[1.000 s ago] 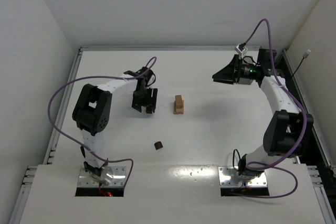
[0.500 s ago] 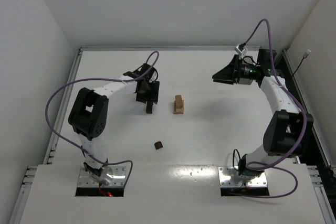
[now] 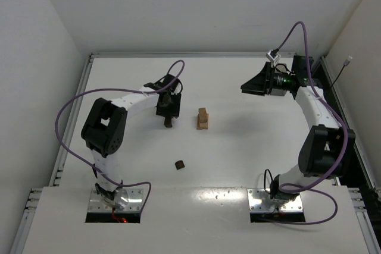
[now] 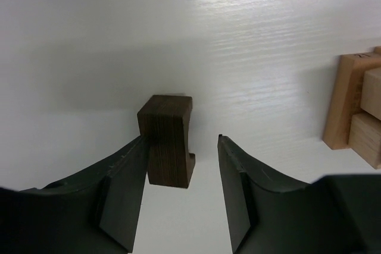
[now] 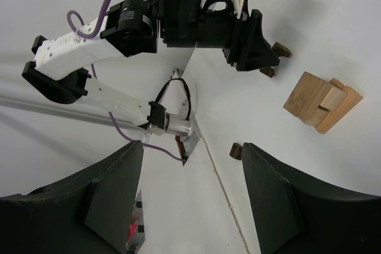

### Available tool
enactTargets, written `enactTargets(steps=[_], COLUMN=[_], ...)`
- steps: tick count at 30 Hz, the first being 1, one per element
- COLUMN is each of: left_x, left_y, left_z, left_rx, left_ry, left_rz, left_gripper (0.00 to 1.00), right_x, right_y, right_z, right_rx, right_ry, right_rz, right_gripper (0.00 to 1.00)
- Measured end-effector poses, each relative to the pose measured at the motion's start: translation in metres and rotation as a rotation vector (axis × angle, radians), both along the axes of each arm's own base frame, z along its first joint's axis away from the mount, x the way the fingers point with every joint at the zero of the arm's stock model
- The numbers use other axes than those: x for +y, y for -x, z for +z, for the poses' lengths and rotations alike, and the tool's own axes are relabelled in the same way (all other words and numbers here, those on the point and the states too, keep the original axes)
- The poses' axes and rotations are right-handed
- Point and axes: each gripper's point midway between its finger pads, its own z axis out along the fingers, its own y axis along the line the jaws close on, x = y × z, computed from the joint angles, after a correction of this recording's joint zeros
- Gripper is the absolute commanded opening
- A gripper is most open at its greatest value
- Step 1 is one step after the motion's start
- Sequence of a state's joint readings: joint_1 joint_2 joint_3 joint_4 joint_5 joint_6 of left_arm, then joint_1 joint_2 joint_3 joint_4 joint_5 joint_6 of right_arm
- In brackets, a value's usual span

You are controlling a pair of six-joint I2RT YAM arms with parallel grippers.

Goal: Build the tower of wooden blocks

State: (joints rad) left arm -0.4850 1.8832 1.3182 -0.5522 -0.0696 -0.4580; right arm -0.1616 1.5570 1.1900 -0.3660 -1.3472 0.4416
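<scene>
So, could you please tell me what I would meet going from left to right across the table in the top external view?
Dark brown block between the left gripper fingers → loose dark brown block nearer the bases → light tan block stack → right gripper.

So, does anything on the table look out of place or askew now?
Nothing is spilled or damaged. The dark brown block stands off-centre between the left jaws, close to one and apart from the other. The tan stack looks unevenly stepped.
</scene>
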Motion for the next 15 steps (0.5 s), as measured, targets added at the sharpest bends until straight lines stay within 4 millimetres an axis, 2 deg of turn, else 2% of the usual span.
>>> enactTargets(steps=[8,15], left_x=[0.006,-0.003], left_y=[0.001,0.007], left_z=[-0.011,-0.01], left_rx=[0.018,0.011], left_ry=[-0.036,-0.039], left_rz=[0.026,-0.003], left_gripper=[0.45,0.4], right_x=[0.001,0.001], right_y=[0.001,0.0], right_z=[0.002,0.003], right_rx=[0.002,-0.01], right_ry=[-0.009,-0.012], right_rz=[0.008,0.011], right_gripper=[0.64,0.64])
